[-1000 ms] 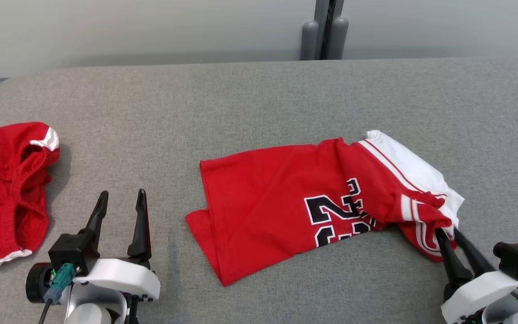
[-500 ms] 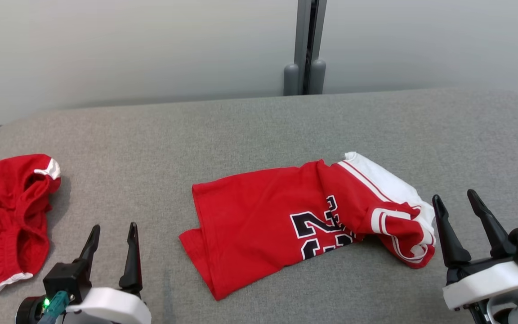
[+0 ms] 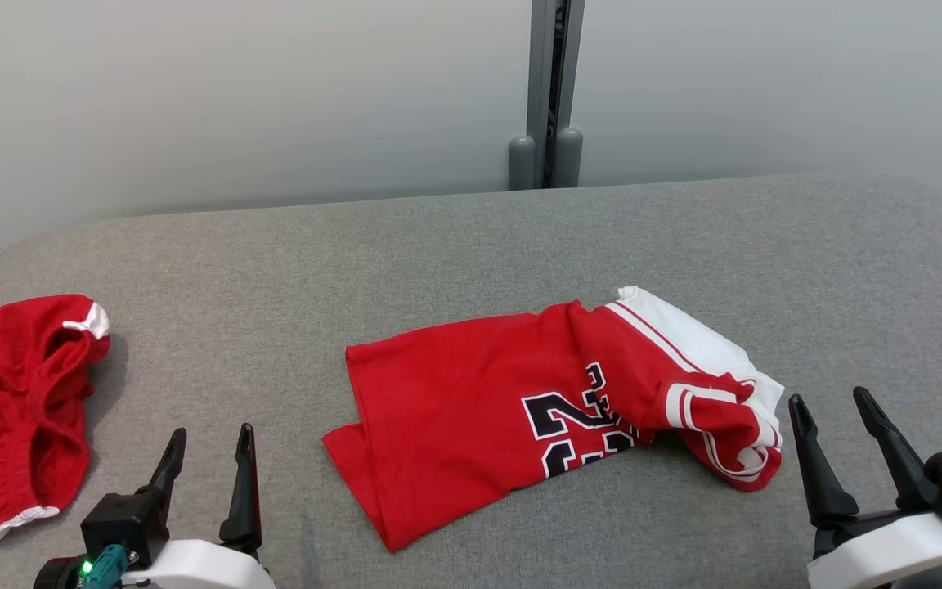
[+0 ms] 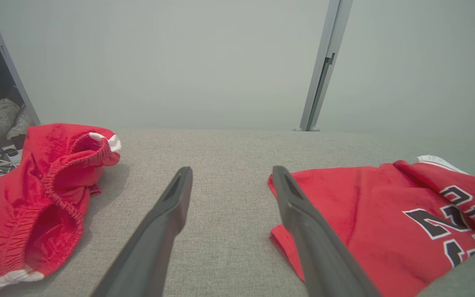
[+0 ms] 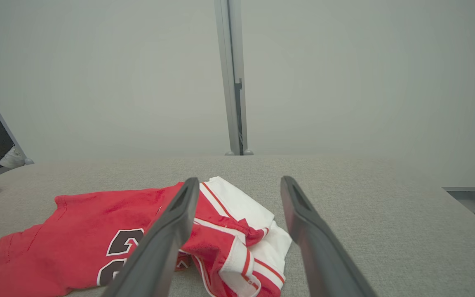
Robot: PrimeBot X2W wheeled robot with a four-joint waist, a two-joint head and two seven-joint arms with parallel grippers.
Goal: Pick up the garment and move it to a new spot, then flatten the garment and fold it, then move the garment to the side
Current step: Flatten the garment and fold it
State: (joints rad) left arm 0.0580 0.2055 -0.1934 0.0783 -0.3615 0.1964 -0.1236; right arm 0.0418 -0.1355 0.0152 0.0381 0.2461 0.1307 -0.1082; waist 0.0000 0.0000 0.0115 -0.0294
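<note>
- In the head view, the garment point(image 3: 471, 409) is seen lying crumpled in the middle of the grey surface point(image 3: 438, 262). The left gripper point(image 3: 213, 430) and the right gripper point(image 3: 827, 395) are both spread and empty.
- In the left wrist view, red shorts point(image 4: 35, 198) are seen left of the spread fingers, and the garment right of them.
- In the right wrist view, the garment is partly hidden behind one spread finger.

Head view high over the table point(image 3: 455, 237); wrist views low, wallward, the jersey point(image 3: 471, 409) common to all.
</note>
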